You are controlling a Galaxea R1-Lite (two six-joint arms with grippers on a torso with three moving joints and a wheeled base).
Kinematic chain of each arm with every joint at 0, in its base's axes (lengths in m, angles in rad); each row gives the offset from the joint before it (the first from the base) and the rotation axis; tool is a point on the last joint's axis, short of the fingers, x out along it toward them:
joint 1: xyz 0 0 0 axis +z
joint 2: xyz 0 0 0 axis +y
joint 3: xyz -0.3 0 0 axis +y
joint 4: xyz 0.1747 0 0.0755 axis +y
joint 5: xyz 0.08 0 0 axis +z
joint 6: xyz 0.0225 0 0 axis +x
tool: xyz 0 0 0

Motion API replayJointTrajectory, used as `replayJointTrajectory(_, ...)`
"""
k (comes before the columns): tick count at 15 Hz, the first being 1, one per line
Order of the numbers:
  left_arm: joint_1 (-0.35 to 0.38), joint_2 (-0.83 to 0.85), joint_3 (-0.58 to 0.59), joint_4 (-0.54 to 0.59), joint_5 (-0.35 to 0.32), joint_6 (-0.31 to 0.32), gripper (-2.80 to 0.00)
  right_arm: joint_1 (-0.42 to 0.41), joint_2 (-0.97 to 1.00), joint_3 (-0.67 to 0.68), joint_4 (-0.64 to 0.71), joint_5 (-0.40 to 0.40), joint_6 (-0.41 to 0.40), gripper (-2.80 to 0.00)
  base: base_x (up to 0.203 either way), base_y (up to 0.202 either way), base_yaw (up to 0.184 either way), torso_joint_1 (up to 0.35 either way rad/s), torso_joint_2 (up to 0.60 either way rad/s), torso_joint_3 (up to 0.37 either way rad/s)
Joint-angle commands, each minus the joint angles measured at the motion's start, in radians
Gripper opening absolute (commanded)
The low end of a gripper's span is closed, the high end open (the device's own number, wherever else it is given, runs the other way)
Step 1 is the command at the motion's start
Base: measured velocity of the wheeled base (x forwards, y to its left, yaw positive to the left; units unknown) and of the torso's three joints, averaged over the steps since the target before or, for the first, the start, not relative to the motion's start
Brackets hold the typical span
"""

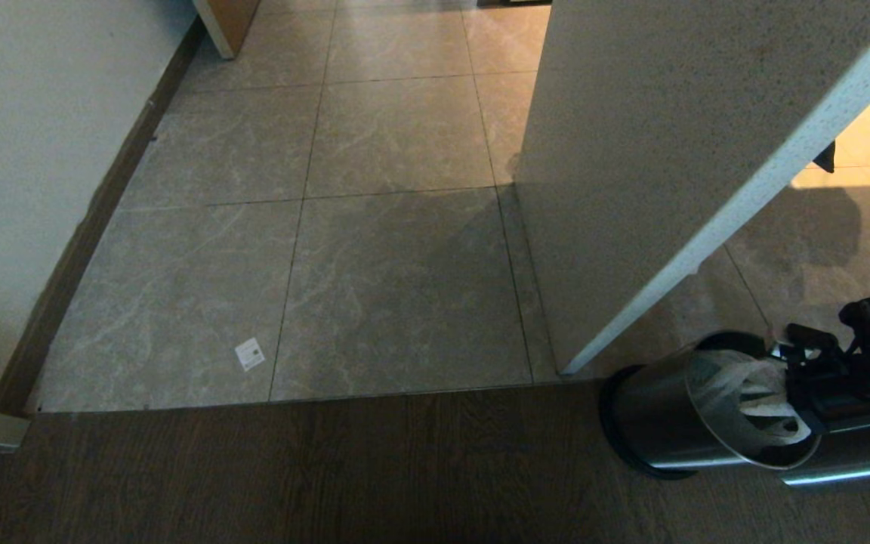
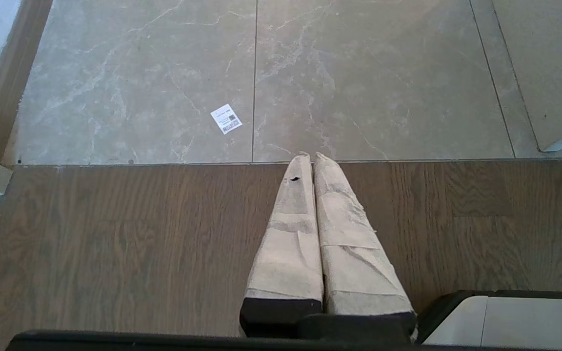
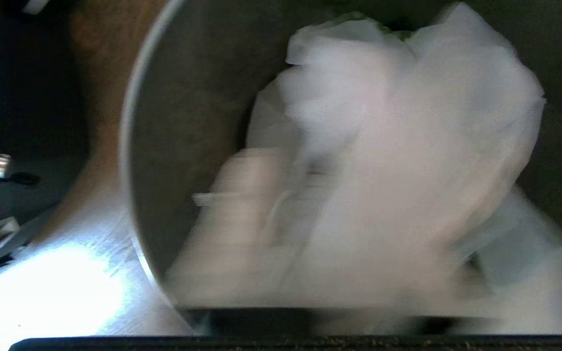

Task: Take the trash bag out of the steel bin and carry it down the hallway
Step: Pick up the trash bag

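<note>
Steel bin (image 1: 658,423): dark brushed grey metal with bright streaked reflections and a black base; trash bag (image 1: 752,404): translucent white with a trace of green at one edge. Hallway (image 1: 374,227) floor tiles: grey-beige, pale marbled veining, thin dark joints, bearing a small white label (image 1: 249,353) with dark print; adjoining plank floor (image 1: 329,468): dark brown wood grain. Left tool (image 2: 310,158): fingers wrapped in creased beige tape above black bases; walls (image 1: 35,151): off-white, finely speckled.

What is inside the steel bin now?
The steel bin holds a crumpled white trash bag; the right gripper reaches into it. The bag covers the bin's bottom, so anything beneath is hidden.
</note>
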Motion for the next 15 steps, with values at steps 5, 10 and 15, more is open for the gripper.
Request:
replayJointTrajectory(5, 0.000, 0.000, 0.000, 0.000, 0.000, -0.001, -2.80, -0.037, -0.118, 0.046, 0.006, 0.000, 0.125, -2.80, 0.000, 0.000, 0.000, 0.000, 0.00, 0.000)
replayJointTrajectory(10, 0.000, 0.000, 0.000, 0.000, 0.000, -0.001, -2.80, -0.088, -0.352, 0.129, 0.003, -0.001, 0.452, -2.80, 0.000, 0.000, 0.000, 0.000, 0.00, 0.000)
replayJointTrajectory(15, 0.000, 0.000, 0.000, 0.000, 0.000, -0.001, -2.80, -0.164, -0.681, 0.303, 0.010, -0.003, 0.590, -2.80, 0.000, 0.000, 0.000, 0.000, 0.00, 0.000)
